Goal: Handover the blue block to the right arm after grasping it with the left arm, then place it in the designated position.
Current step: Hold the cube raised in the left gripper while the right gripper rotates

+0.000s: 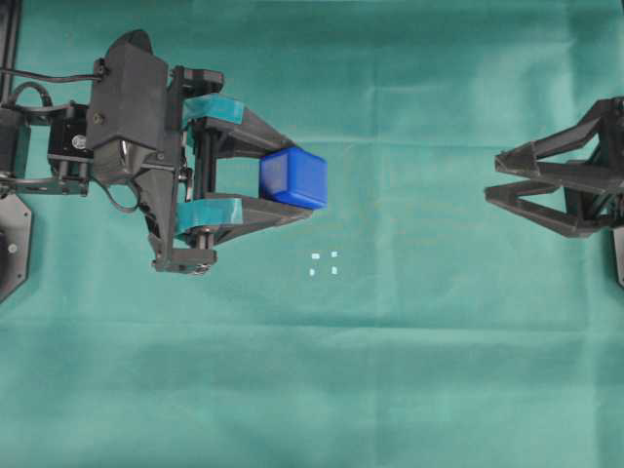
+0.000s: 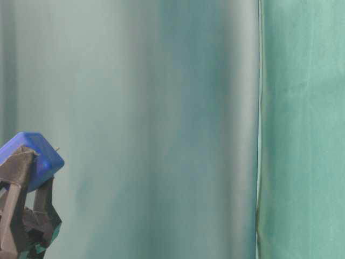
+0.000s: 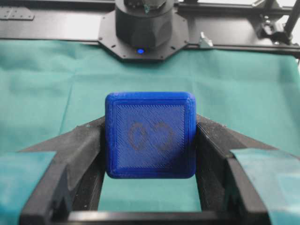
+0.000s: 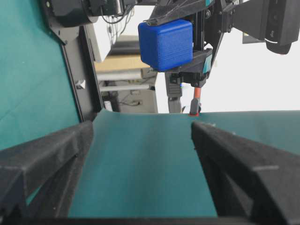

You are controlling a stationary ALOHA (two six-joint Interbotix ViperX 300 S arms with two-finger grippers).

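Note:
The blue block is held off the green cloth between the teal-taped fingers of my left gripper, which is shut on it. In the left wrist view the block fills the gap between both fingertips, its marked face toward the camera. My right gripper waits far to the right, open and empty, pointing left toward the block. From the right wrist view the block hangs high ahead, well beyond the open right gripper. The designated position, small white marks in a square, lies below and right of the block.
Green cloth covers the table. The left arm's black body and mount occupy the left edge. In the table-level view the block and fingertips show at lower left before a green curtain.

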